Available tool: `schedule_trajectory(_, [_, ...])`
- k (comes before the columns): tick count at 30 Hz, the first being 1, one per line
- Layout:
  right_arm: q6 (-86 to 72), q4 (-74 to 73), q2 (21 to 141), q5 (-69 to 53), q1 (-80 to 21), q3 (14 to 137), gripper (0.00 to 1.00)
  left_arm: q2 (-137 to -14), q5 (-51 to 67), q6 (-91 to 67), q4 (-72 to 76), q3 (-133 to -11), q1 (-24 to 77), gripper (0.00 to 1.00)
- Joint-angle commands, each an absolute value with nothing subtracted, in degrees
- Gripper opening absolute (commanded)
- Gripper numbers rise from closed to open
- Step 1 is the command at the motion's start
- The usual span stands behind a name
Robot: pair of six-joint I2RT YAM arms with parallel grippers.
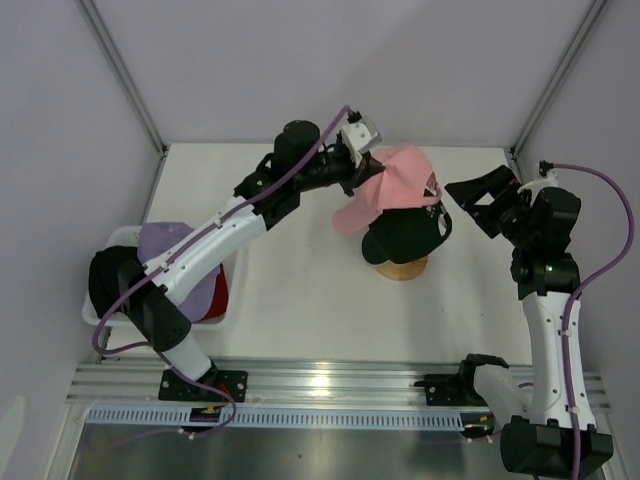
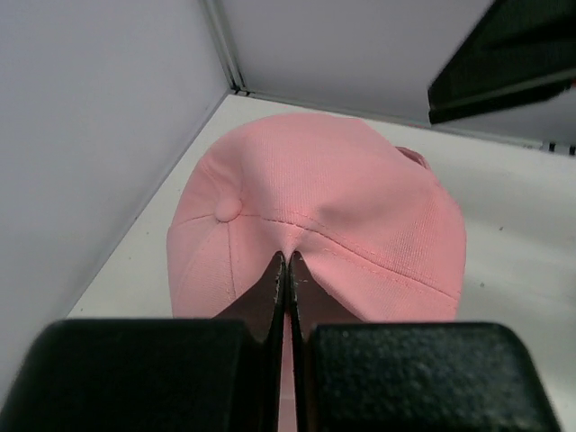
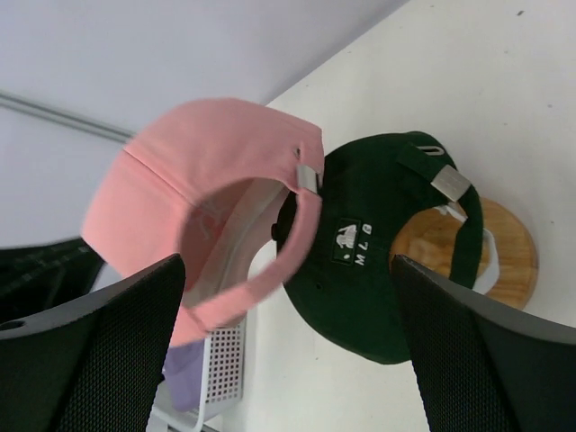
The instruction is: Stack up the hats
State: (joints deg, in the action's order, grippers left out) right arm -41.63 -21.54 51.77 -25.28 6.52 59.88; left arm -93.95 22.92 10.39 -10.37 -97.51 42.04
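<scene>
My left gripper (image 1: 362,172) is shut on the pink cap (image 1: 395,185), pinching its crown fabric (image 2: 290,241), and holds it tilted just above a black cap (image 1: 405,235) that sits on the wooden stand (image 1: 402,268). In the right wrist view the pink cap (image 3: 207,193) hangs with its back strap beside the black cap (image 3: 378,270), which carries an MLB label. My right gripper (image 1: 485,200) is open and empty, just right of the stand. A lavender cap (image 1: 175,245) and a red cap (image 1: 220,295) lie in the basket at the left.
The white mesh basket (image 1: 100,310) stands at the table's left edge, partly under the left arm. Frame posts rise at the back corners. The table's back wall is close behind the stand.
</scene>
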Motion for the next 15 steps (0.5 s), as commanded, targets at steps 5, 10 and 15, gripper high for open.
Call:
schedule_trajectory(5, [-43.94,-24.96,47.38,-20.22,9.05,58.28,1.00,-94.74,20.49,23.91,-5.36,-94.57,47.11,0.01])
schedule_trajectory(10, [-44.03,-24.52,47.28,-20.91,9.40,56.87,1.00,-92.82,22.32,20.57,1.90,-87.48,47.72,0.01])
schedule_trajectory(15, [-43.07,-23.73,48.16,-21.53,9.49,53.71,0.90,-92.20,24.08,20.30,5.09,-83.59,47.99,0.01])
